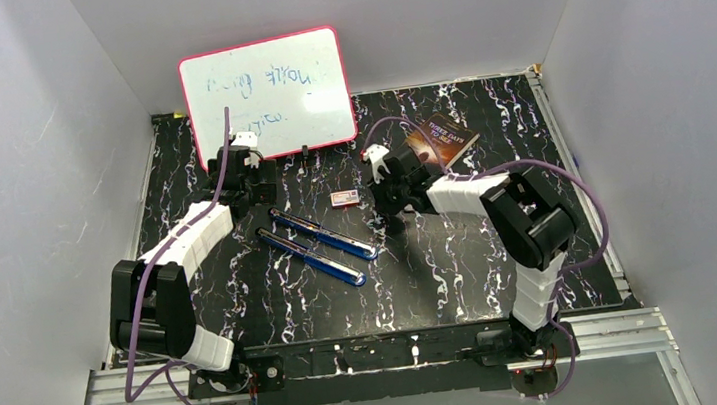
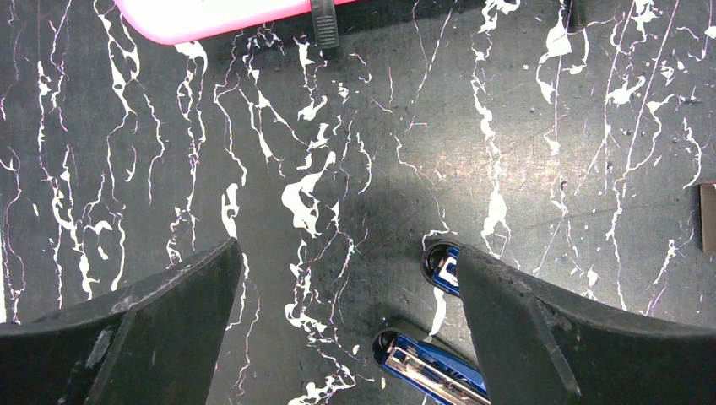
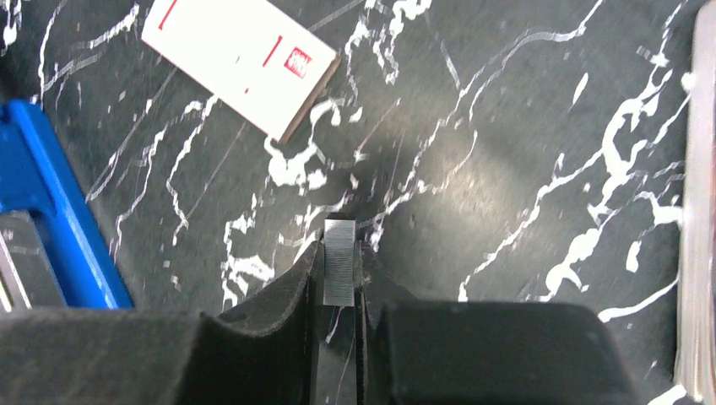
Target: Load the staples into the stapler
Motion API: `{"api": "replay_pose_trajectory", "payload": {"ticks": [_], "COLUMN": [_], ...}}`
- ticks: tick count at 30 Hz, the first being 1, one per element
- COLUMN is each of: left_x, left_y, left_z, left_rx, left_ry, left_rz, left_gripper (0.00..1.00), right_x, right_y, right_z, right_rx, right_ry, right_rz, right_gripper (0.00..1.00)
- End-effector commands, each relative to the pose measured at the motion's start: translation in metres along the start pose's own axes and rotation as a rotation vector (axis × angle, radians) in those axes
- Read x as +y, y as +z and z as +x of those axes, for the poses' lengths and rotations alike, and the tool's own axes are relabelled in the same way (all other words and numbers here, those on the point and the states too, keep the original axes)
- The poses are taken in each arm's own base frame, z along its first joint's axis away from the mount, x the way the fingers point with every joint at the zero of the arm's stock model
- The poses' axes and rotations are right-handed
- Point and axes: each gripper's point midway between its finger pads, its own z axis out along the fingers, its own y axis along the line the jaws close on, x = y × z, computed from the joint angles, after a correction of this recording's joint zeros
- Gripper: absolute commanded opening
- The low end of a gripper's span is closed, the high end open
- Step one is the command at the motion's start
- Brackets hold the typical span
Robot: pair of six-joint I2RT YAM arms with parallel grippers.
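1. Between the pads of the right tool (image 3: 339, 283), a short grey strip of the staples (image 3: 339, 253) is pinched upright. The tool is closed on it, above the bench (image 3: 507, 169).
2. To that tool's left lie two blue staplers, each swung open flat. Ahead of the tool and to its left sits a white box (image 3: 241, 55) with a red label.
3. The left tool (image 2: 346, 249) hangs spread wide and empty. The two staplers' blue ends lie just beside one of its fingers, and one end shows a metal channel.
4. The step in hand looks to be carrying the strip to that open channel. It should go well if the strip is turned to run along the channel, legs down, lowered level, and released only once seated.
5. The left tool might usefully press on that stapler's body, so a nudge from the strip does not slide it.
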Motion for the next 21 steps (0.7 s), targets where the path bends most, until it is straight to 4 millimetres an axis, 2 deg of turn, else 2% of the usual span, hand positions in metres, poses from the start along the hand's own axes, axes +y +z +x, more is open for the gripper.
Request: {"api": "replay_pose_trajectory", "payload": {"ticks": [1,5,11,21], "left_x": [0.005,0.004,0.005,0.004], "left_y": [-0.011,-0.012,-0.012,-0.012], "left_z": [-0.015,-0.015,-0.015,-0.015], "left_rx": [-0.057,-0.058,-0.058,-0.059], "left_ry": [-0.025,-0.027,-0.026,-0.027], "left_rz": [-0.003,0.001,0.000,0.003], "left_gripper": [0.98,0.98,0.98,0.98], "right_x": [-0.010,-0.013,-0.015,-0.007], "right_y": [0.017,0.030,0.031,0.024], "right_z": [-0.034,-0.039,-0.033,0.004], "right_rx": [-0.081,-0.081,-0.076,-0.046], "right_ry": [0.000,-0.016,-0.023,-0.046], "right_rz": [0.046,0.047,0.054,0.021], "right_gripper": [0.20,0.21,0.40,0.42]}}
